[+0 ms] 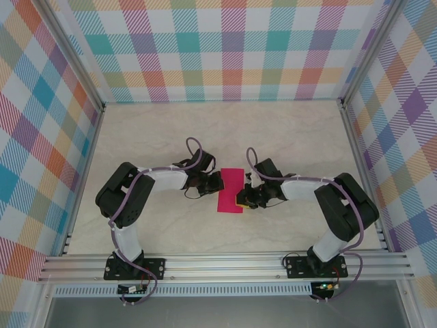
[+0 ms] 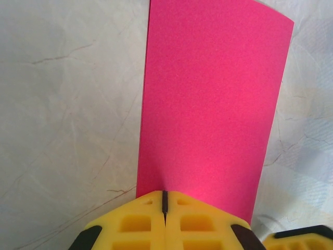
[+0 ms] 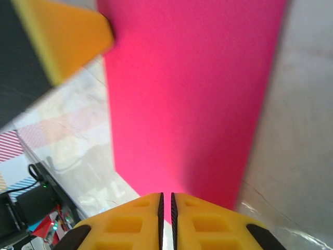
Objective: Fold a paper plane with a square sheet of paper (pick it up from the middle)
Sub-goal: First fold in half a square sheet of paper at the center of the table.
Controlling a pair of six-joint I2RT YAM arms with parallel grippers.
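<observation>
Paper (image 1: 230,190) sits mid-counter (image 1: 171,137), a narrow pink strip running 12 to 6. Left hand (image 1: 217,183) is at its 9 o'clock edge with jaws fully together. On its wrist cam the strip starts right at the tips, and we can't tell if the edge is pinched or just touched. Right hand (image 1: 240,200) is at the strip's 4 o'clock corner, slightly open, tips meeting the paper edge. It isn't gripping the paper.
</observation>
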